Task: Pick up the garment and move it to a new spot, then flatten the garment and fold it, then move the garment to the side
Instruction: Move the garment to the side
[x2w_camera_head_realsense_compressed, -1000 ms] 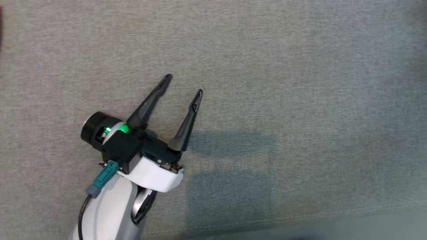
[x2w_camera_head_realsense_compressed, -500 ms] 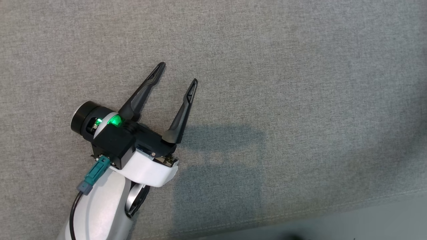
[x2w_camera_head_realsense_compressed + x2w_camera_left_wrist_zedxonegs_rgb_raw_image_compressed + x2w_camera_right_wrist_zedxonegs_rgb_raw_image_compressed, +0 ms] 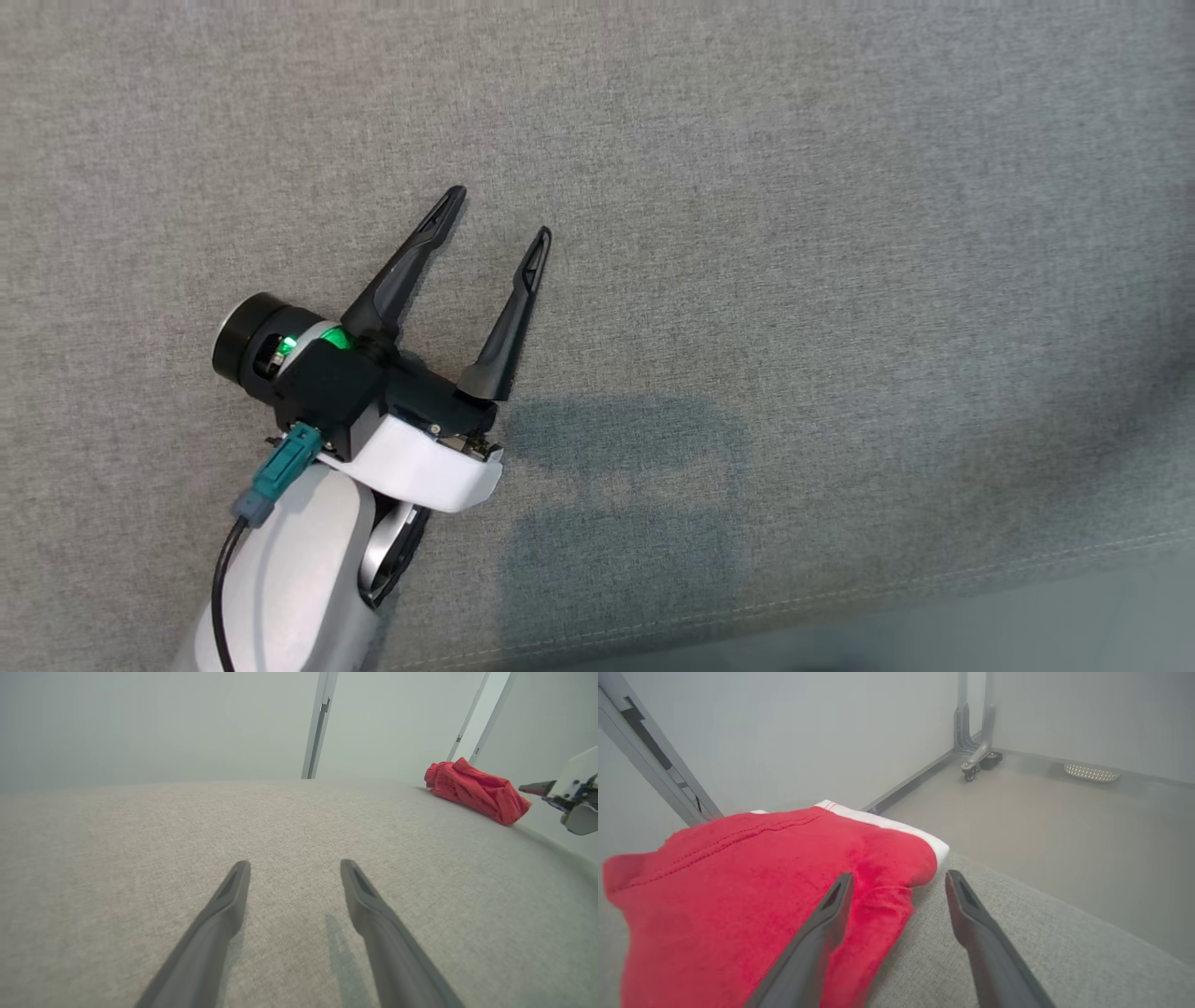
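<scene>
Finishing up: the garment (image 3: 752, 891) sits at the desk's edge

Your right gripper (image 3: 899, 877) has its fingers (image 3: 827, 914) wide open beside the red garment, holding nothing. Your left gripper (image 3: 498, 215) is wide open too, over bare desk (image 3: 840, 280). The garment looks folded and set aside, so little seems left.

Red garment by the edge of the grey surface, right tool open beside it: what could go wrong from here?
1. The red garment lies close to the edge of the grey surface, with the floor beyond. A nudge could push it off.
2. The right tool is open, and one finger crosses the cloth in its wrist view. Contact is unclear, but pulling away might snag the cloth and spoil the fold.
</scene>
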You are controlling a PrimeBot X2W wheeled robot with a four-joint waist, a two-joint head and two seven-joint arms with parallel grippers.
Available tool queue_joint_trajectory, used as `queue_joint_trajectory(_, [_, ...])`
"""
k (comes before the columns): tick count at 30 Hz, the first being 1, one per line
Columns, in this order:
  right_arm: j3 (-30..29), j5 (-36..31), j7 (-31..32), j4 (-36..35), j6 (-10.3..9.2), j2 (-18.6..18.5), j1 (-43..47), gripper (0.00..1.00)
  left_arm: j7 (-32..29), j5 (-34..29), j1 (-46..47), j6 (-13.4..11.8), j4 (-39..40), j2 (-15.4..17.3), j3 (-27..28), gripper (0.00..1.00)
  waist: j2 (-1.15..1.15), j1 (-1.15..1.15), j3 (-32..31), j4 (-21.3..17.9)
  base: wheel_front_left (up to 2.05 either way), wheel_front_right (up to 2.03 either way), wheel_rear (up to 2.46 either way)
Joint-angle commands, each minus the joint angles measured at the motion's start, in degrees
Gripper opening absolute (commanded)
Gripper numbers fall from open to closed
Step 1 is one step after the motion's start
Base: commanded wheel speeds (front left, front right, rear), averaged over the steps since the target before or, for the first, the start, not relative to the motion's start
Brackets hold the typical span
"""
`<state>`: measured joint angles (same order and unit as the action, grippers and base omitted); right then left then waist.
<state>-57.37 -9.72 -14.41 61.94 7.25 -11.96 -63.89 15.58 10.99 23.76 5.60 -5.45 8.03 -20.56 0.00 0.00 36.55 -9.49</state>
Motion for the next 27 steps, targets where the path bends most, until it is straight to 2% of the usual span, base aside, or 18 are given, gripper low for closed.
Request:
queue_joint_trajectory(1, [-0.18, -3.01, -0.59, -3.31, 0.24, 0.41, 0.22, 1.00, -1.25, 0.95, -2.77, -0.55, -2.85, 0.03, 0.61, 1.00, 0.00, 0.00, -1.44, -0.08, 0.00, 0.00, 0.00])
queue_joint_trajectory(5, [2.84, -5.52, -0.59, -8.65, 0.24, 4.27, -0.29, 1.00, -0.93, 1.26, -3.10, -1.40, -3.76, -0.73, 0.96, 1.00, 0.00, 0.00, -4.67, 0.48, 0.00, 0.00, 0.00])
queue_joint_trajectory(9, [12.04, -3.40, -0.59, -12.35, 0.24, 6.09, 3.26, 1.00, -0.73, 1.99, -3.81, -3.06, -4.80, -1.79, 2.06, 1.00, 0.00, 0.00, -8.94, 2.04, 0.00, 0.00, 0.00])
queue_joint_trajectory(18, [32.99, 5.52, -0.59, -19.00, 0.24, 6.38, 16.24, 1.00, -0.61, 5.09, -6.75, -6.21, -5.94, -3.56, 6.06, 1.00, 0.00, 0.00, -19.58, 7.25, 0.00, 0.00, 0.00])
queue_joint_trajectory(27, [48.32, 14.47, -0.59, -26.57, 0.24, 5.30, 27.64, 1.00, -0.59, 5.41, -11.21, -7.41, -6.42, -4.24, 8.18, 1.00, 0.00, 0.00, -29.17, 11.74, 0.00, 0.00, 0.00])
